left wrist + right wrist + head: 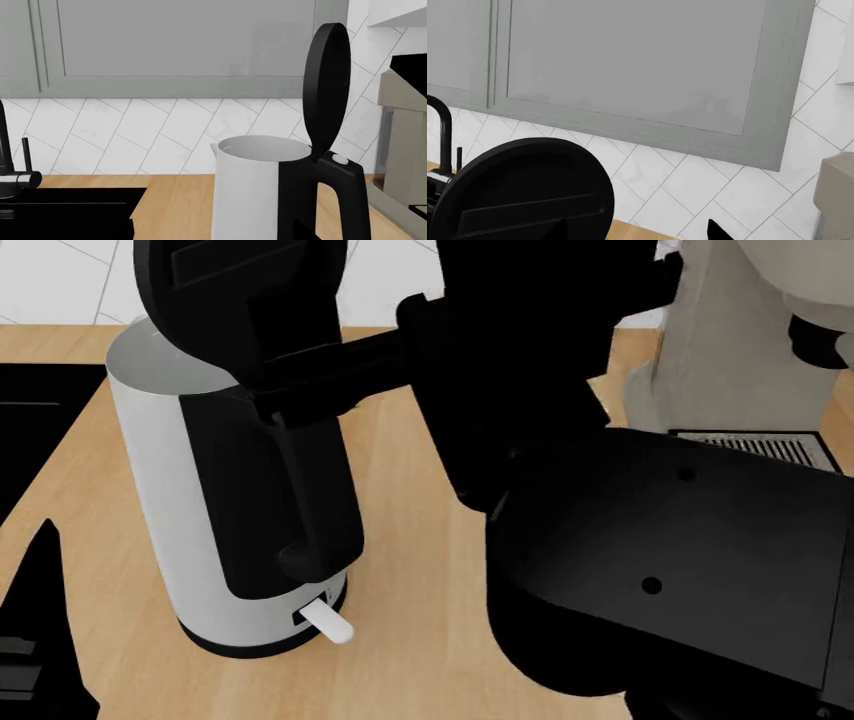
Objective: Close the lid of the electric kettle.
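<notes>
1. The round flat black plastic lid [326, 87] stands bolt upright on its hinge, fully open, at the top of the black handle [337, 192]. Push it from the back face, high up near the rim, so it swings fwd and down over the mouth.
2. The tall white cylindrical electric kettle [167, 500] sits on the light wooden countertop [400, 570], w/ the black sink [67, 212] on one side and the grey coffee machine [747, 350] on the other. It looks light, so press gently; a hard shove could tip or slide it toward the sink.
3. The right wrist view shows the lid's broad face [527, 195] very close, so I'd judge the right arm [534, 390] is the one to use. Its gripper is visible in the head view, up by the raised lid, and it holds nothing.
4. Left gripper: only partly in sight, at the head view's bottom-left edge. Its camera looks at the kettle side-on from a little above its rim. Keep that arm clear of the lid's arc.
5. Avoid the small white round button [339, 160] by the hinge and the small white lever [327, 623] at the base.
6. Follow thru till the lid lies flat on the rim.
</notes>
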